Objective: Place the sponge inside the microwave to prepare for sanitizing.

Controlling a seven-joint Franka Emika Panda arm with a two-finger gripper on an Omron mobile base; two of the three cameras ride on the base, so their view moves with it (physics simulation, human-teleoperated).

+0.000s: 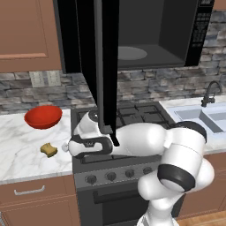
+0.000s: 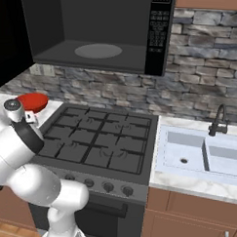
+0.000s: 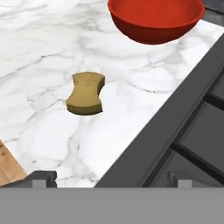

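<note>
Hand view: sponge [image 3: 86, 93], one item, yellow-tan with pinched sides, lying flat on the white marble tabletop [image 3: 39, 52], nothing touching it. Red bowl [image 3: 155, 19] at 1 o'clock from the sponge, near it but apart, also on the tabletop. Black stove [image 3: 192, 131] edge runs along the 3 to 5 o'clock side, its grates showing. Claw [image 3: 111, 178]: the two dark fingertips [image 3: 41, 177] stand far apart at the bottom corners, nothing between them; the sponge sits ahead of them toward 11 o'clock, well clear.

Left base view: sponge [image 1: 49, 150] on the tabletop [image 1: 17, 154] left of the stove [image 1: 132, 117], with the red bowl [image 1: 43, 116] at 12 o'clock from it, near the stone backsplash [image 1: 26, 97]. Microwave [image 1: 145, 31], black, mounted above the stove; door [image 1: 99, 66] swung wide open and hanging in front of the arm [image 1: 145, 139]; grey cavity visible with round plate [image 1: 131, 53] inside. The white arm reaches from the lower right toward 9 o'clock, its hand low over the stove's left front edge, just right of the sponge. Sink [image 1: 201, 117] with dark faucet [image 1: 211, 92] to the right.

Right base view: microwave [image 2: 100, 32] open, keypad strip [image 2: 159, 24] at its right, round plate [image 2: 98, 50] bare. Red bowl [image 2: 33, 101] partly hidden behind the arm [image 2: 21, 150]. Sink [image 2: 202, 153] at 3 o'clock of the stove [image 2: 97, 139].
</note>
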